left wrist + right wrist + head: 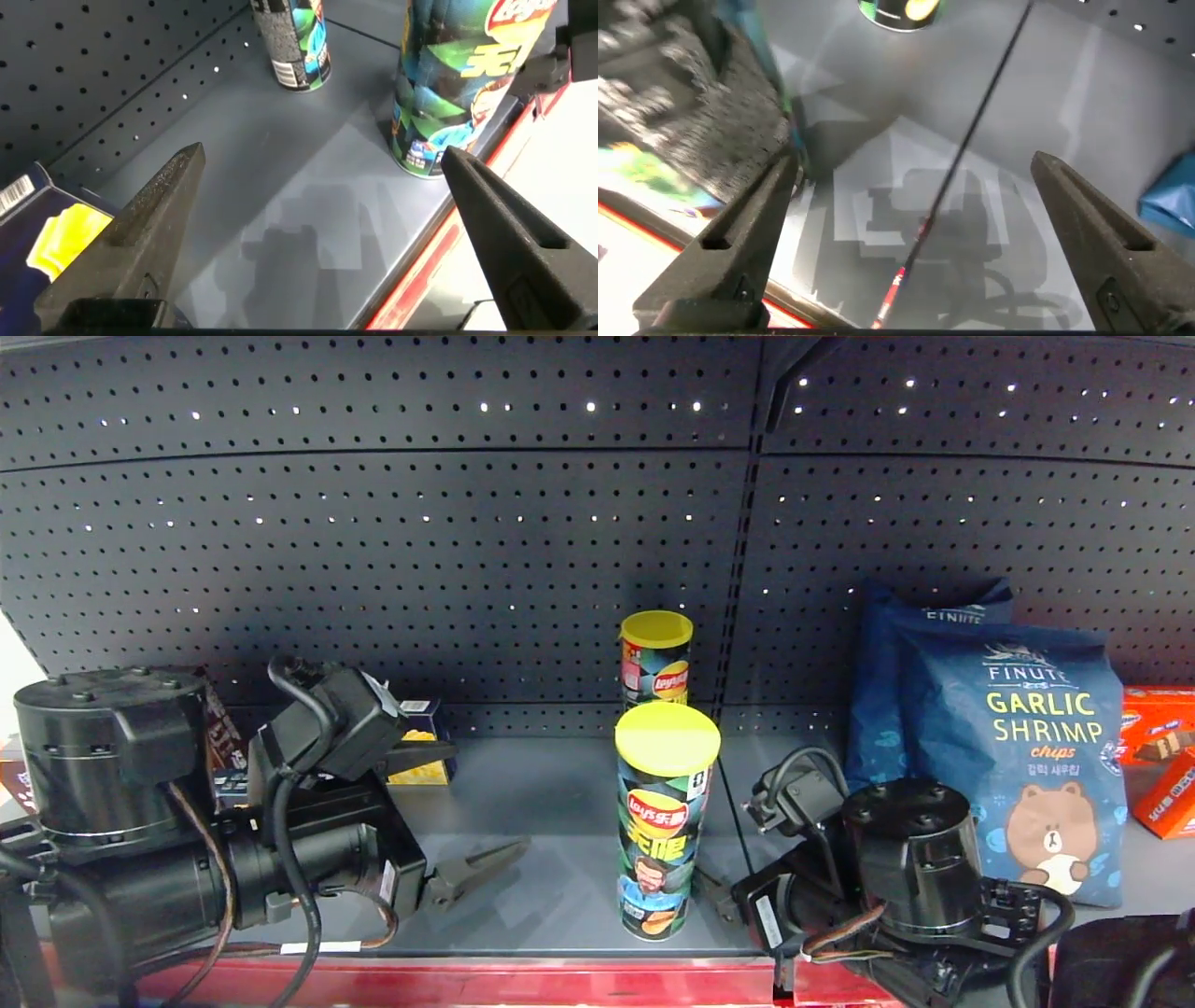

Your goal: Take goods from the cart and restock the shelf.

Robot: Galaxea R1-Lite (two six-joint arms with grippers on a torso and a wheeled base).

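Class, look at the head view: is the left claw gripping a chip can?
No, the left claw is open and empty, with bare shelf between it and the front can.

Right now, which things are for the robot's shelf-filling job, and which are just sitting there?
For the job: front chip can, back chip can, the shelf, and the open left gripper and right gripper.

Just sitting there: blue chips bags, orange boxes, yellow-and-blue box.

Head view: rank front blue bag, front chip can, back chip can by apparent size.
Front blue bag
front chip can
back chip can, which stands farther back, so the cans' true order is unsure.
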